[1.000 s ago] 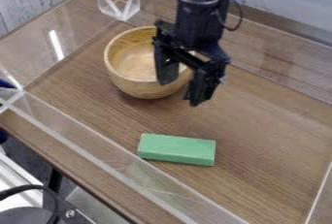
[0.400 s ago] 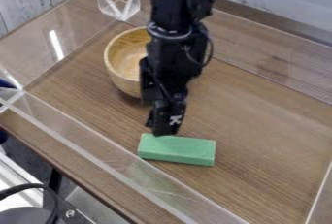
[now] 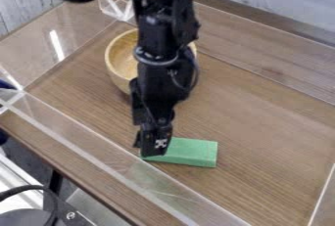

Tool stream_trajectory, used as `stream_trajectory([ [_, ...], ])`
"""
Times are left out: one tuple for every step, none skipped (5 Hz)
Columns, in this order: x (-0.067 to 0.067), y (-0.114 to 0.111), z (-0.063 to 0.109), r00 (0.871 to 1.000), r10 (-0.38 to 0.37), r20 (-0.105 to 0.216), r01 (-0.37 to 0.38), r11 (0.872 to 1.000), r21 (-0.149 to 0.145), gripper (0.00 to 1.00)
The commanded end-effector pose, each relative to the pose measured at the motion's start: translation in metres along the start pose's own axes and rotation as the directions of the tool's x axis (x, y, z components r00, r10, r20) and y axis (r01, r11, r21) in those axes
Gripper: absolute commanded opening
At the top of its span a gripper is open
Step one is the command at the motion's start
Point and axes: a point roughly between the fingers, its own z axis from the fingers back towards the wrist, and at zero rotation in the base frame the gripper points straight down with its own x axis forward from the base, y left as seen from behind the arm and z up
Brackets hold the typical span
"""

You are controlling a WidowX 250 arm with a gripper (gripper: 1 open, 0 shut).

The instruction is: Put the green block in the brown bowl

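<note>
The green block point(image 3: 193, 153) lies flat on the wooden table near the front edge. My black gripper point(image 3: 153, 140) hangs low right over the block's left end, covering it, with its fingers spread open and nothing gripped between them. The brown bowl point(image 3: 125, 64) stands behind the arm, toward the back left, and the arm hides its right side; what shows of its inside is empty.
A clear acrylic wall point(image 3: 78, 137) runs along the table's front and left edges. A small clear stand point(image 3: 118, 3) sits at the back, behind the bowl. Bare wooden table point(image 3: 268, 103) stretches to the right.
The gripper has come away from the bowl, moving forward and down to the block's left end. Its fingers stay open. Block and bowl have not moved.
</note>
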Motion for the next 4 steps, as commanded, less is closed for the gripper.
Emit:
stream_trajectory([
  [-0.002, 0.006, -0.002, 0.999, 0.007, 0.049, -0.009, 0.999, 0.047, 1.00],
  [-0.004, 0.009, -0.011, 0.999, 0.005, 0.053, -0.007, 0.999, 0.049, 1.00],
  [-0.003, 0.010, -0.015, 0.999, 0.003, 0.054, -0.005, 0.999, 0.048, 1.00],
  [-0.001, 0.011, -0.018, 0.998, 0.001, 0.056, -0.003, 0.999, 0.046, 1.00],
])
